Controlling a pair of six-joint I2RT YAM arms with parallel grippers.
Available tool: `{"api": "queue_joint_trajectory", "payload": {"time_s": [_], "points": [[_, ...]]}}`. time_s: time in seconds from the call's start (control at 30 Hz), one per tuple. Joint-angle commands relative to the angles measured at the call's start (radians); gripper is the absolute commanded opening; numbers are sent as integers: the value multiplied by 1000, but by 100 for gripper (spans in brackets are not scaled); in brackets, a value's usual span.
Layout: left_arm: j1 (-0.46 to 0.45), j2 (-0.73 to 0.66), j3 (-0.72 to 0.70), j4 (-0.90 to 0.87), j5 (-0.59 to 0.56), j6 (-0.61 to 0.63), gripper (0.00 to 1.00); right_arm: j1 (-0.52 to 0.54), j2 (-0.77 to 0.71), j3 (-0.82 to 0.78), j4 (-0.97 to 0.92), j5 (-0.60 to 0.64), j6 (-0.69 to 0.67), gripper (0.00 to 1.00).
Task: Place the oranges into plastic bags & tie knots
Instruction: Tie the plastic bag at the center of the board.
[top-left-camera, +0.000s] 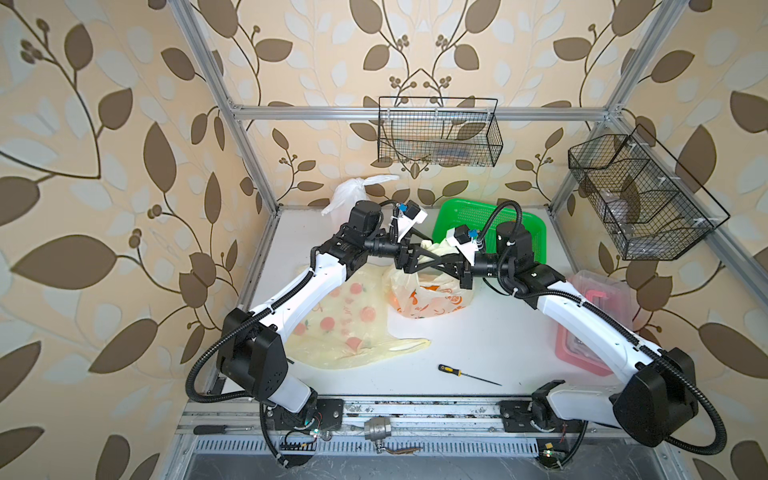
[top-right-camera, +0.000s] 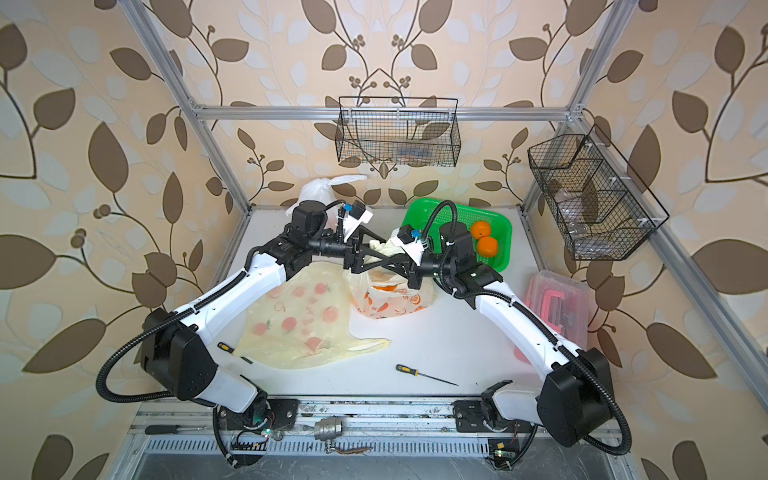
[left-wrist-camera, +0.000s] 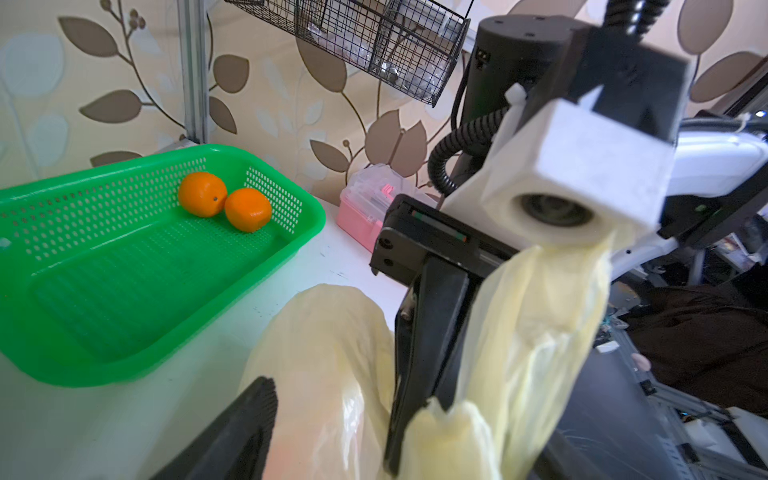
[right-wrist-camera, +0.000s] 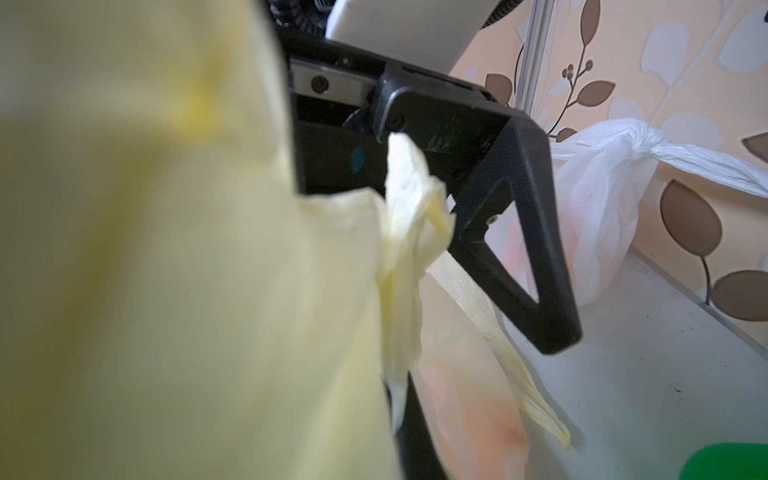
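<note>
While the right gripper (left-wrist-camera: 407, 436) is pinching a handle (left-wrist-camera: 536, 332) of the yellow bag (top-left-camera: 428, 301) just beside the green basket (top-left-camera: 469, 208), the left gripper (top-left-camera: 432, 261) is gaping open; the slick strap is likely risking slipping free unknotted.

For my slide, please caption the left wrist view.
Two oranges lie in the green basket; the right end effector pinches a yellow bag handle.

Leaf-patterned beige wallpaper (top-left-camera: 124, 124), aluminium frame (top-left-camera: 332, 111), white tabletop (top-left-camera: 478, 332), black wire baskets (top-left-camera: 440, 137)
</note>
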Motion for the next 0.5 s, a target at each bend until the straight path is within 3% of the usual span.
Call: {"api": "queue_joint_trajectory", "payload": {"time_s": [0.0,0.17,0.23,0.33,0.47], "points": [[10,2,21,65,82,-28,69,6,6,25,12,-8,-9,0],[9,2,3,118,105,-59,34,8,-5,19,22,24,6,3],[9,2,0,120,107,-61,20,6,-20,14,24,47,14,14],[10,-4,-6,120,93,-56,1,-12,-62,-13,47,88,52,39],[9,-6,-2,112,84,-46,0,-60,-146,-79,161,159,202,65]]}}
